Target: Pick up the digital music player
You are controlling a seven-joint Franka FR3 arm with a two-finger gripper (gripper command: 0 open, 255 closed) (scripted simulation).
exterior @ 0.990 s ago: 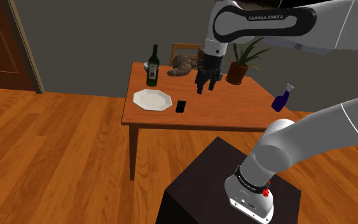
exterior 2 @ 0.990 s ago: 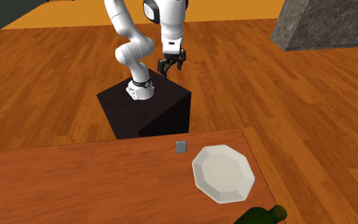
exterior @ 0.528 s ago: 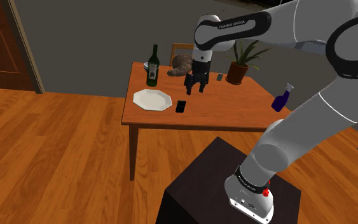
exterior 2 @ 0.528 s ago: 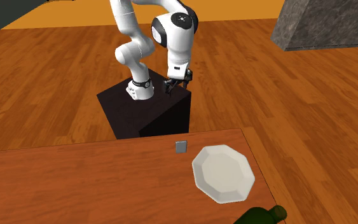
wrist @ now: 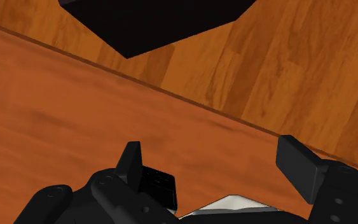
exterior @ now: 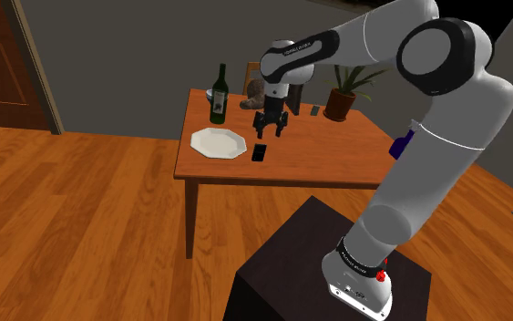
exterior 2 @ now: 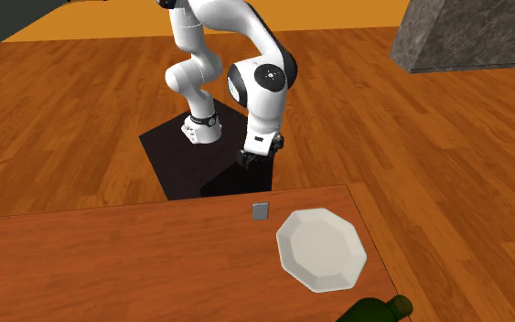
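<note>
Wooden table (exterior: 336,160) on plank floor (exterior: 81,210), grey wall (exterior: 136,55) behind; pincer (exterior: 271,130) spread wide near black music player (exterior: 260,152)

Glossy white arm (exterior: 436,164) with rounded links, dark grey joint caps, small dark lettering (exterior: 296,50) on one link, a red button (exterior: 382,274) at its black-ringed base, blocky all-black fingers (wrist: 301,168).

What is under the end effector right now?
The open end effector hangs over the wooden table. Below it lies a small flat music player beside a white plate. In the wrist view its body hides part of both.
</note>
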